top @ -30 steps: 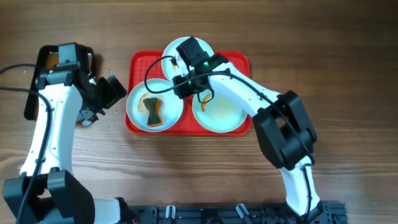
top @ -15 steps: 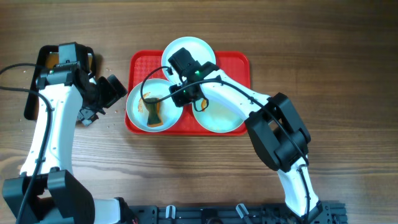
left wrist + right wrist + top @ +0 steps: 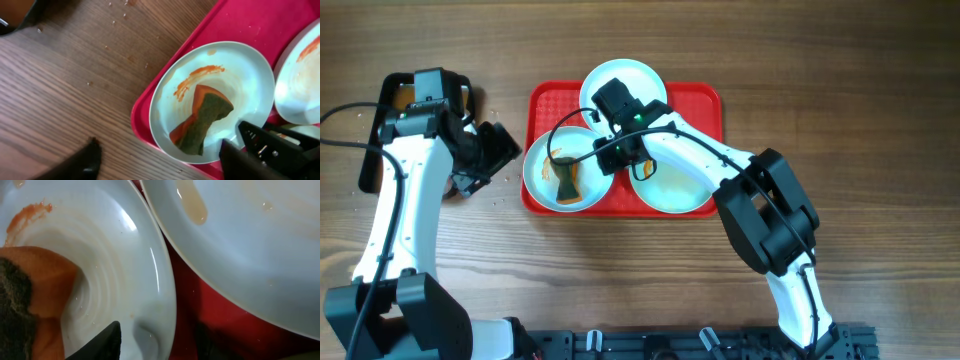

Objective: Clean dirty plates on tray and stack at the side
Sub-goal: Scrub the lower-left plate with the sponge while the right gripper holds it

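The red tray (image 3: 705,105) holds three white plates: one at the back (image 3: 630,78), one at the right (image 3: 680,190), one at the left (image 3: 542,175). The left plate carries an orange smear and a green-orange sponge (image 3: 566,178). My right gripper (image 3: 610,150) is open and straddles this plate's right rim. In the right wrist view (image 3: 157,330), one finger is inside the plate (image 3: 115,255) and one is over the tray. My left gripper (image 3: 495,150) is open and empty beside the tray's left edge. In its wrist view (image 3: 159,145), it looks down on the sponge (image 3: 200,120) and plate (image 3: 240,70).
A black pan (image 3: 375,135) of brownish water sits at the far left, partly under my left arm. Crumbs lie on the wood between the pan and the tray. A second plate (image 3: 250,245) with a brownish drip overlaps the right side of the right wrist view.
My right gripper has lowered to the left plate's right rim. The left gripper has barely shifted.
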Robot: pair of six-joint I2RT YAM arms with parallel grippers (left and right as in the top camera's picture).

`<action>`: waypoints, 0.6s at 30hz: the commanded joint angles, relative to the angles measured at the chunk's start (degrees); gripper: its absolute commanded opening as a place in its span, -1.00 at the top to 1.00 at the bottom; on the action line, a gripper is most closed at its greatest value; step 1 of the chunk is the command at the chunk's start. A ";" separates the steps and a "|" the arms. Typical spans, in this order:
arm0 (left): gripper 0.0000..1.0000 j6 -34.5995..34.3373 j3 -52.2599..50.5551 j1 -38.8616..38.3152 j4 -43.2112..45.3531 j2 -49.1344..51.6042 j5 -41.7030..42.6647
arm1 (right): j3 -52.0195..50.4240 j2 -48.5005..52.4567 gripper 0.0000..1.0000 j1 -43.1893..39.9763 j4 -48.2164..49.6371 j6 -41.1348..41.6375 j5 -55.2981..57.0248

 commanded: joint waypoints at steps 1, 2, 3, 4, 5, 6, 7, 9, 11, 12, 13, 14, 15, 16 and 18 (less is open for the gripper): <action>-0.22 -0.09 -3.61 -2.03 3.15 0.22 1.01 | -0.22 1.53 0.15 -0.07 0.00 0.02 -0.42; -0.20 -0.09 -4.46 -2.36 4.07 0.22 1.01 | -0.22 1.53 0.24 -0.07 0.02 0.04 -0.42; -0.15 -0.15 -6.80 -3.15 6.32 0.33 1.22 | -0.22 1.53 0.34 -0.07 0.00 0.02 -0.44; -0.12 -0.26 -8.35 -3.58 8.04 0.42 2.45 | -0.22 1.53 0.38 -0.07 -0.02 0.04 -0.44; -0.07 -0.24 -9.88 -4.00 10.05 0.61 4.37 | -0.22 1.53 0.39 -0.07 -0.02 0.02 -0.44; 0.01 -0.22 -11.06 -4.33 12.04 0.79 6.01 | -0.22 1.53 0.43 -0.07 0.02 0.04 -0.44; 0.02 -0.22 -12.28 -4.74 14.34 1.03 7.74 | -0.22 1.53 0.52 -0.07 0.02 0.04 -0.44; 0.02 -0.26 -13.77 -5.64 17.81 1.60 9.01 | -0.22 1.53 0.57 -0.07 0.02 0.02 -0.44; 0.00 -0.28 -15.13 -7.06 21.07 2.08 9.40 | -0.22 1.53 0.60 -0.07 -0.07 0.02 -0.44; -0.01 -0.28 -15.61 -7.72 22.18 2.16 9.42 | -0.22 1.53 0.63 -0.07 -0.09 0.02 -0.44; -0.08 -0.24 -15.98 -8.50 23.02 2.19 9.38 | -0.22 1.55 0.67 -0.07 -0.13 0.04 -0.44; -0.12 -0.26 -16.15 -9.29 23.54 2.29 9.38 | -0.22 1.60 0.64 -0.07 -0.15 0.04 -0.44; -0.15 -0.26 -16.15 -9.92 23.89 2.32 9.38 | -0.26 1.60 0.56 -0.07 -0.17 0.04 -0.46; -0.15 -0.26 -16.15 -10.21 24.04 2.32 9.38 | -0.48 1.60 0.56 -0.07 -0.15 0.09 -0.44; -0.07 -0.26 -16.15 -10.64 24.17 2.36 9.38 | -1.01 1.60 0.63 -0.07 0.04 0.11 -0.44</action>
